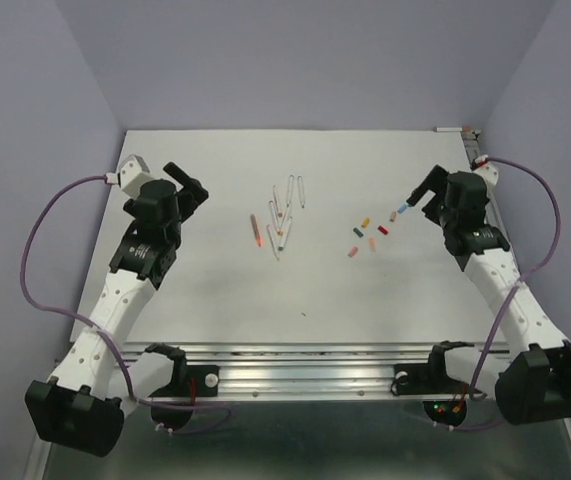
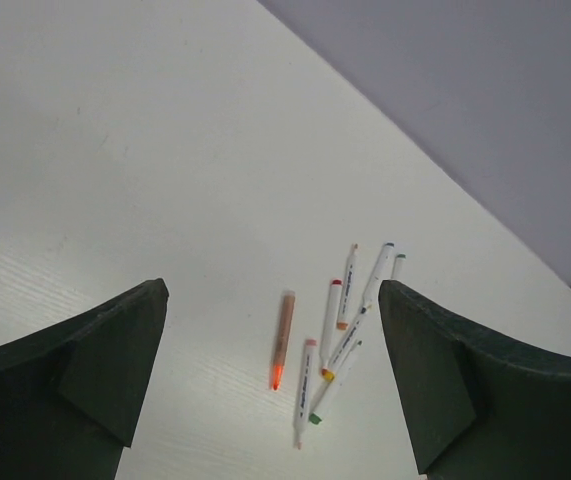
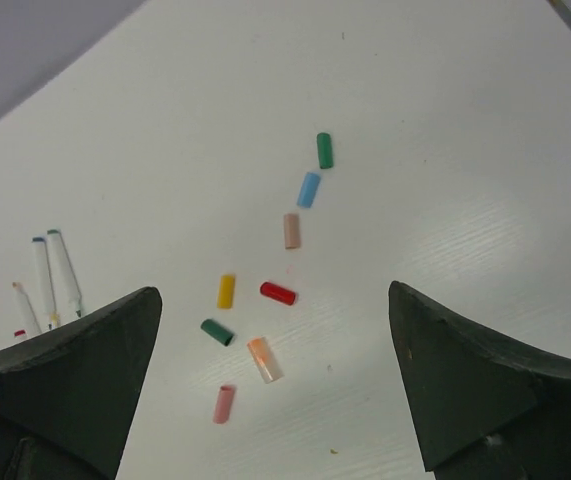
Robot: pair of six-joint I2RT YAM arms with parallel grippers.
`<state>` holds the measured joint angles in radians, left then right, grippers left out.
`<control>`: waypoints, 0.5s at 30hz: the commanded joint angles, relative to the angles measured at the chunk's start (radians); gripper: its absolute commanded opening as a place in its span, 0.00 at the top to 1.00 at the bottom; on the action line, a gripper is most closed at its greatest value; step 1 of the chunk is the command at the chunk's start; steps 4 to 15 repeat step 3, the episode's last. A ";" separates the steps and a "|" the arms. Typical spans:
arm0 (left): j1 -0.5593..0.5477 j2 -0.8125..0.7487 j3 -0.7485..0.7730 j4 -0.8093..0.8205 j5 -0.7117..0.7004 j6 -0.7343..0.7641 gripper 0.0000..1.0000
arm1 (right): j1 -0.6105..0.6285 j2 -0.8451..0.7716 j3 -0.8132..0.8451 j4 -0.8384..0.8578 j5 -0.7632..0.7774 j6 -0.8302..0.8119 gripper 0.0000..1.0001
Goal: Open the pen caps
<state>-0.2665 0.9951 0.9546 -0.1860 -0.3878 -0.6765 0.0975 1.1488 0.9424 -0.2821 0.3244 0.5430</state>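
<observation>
Several pen caps lie loose on the white table [image 1: 215, 290] right of centre [image 1: 370, 235]. The right wrist view shows them: green [image 3: 324, 150], blue [image 3: 308, 189], beige [image 3: 291, 230], yellow [image 3: 226, 291], red [image 3: 277, 293], dark green [image 3: 217, 332], orange [image 3: 264, 359] and pink [image 3: 224, 403]. Uncapped white pens [image 1: 280, 215] lie in a cluster at the centre, with an orange pen [image 2: 282, 340] beside them. My left gripper [image 1: 190, 190] is open and empty, raised to the left of the pens. My right gripper [image 1: 427, 192] is open and empty, raised to the right of the caps.
One more pen [image 1: 457, 129] lies at the table's far right corner, by the wall. Purple walls close in the table on the left, back and right. A metal rail [image 1: 305, 365] runs along the near edge.
</observation>
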 commanded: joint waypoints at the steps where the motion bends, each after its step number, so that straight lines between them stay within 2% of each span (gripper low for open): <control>1: 0.004 -0.049 -0.040 -0.001 -0.034 -0.029 0.01 | 0.002 -0.080 -0.062 0.064 -0.093 0.006 0.00; 15: 0.004 -0.053 -0.045 0.002 -0.023 -0.009 0.01 | 0.002 -0.096 -0.063 0.060 -0.079 0.002 0.00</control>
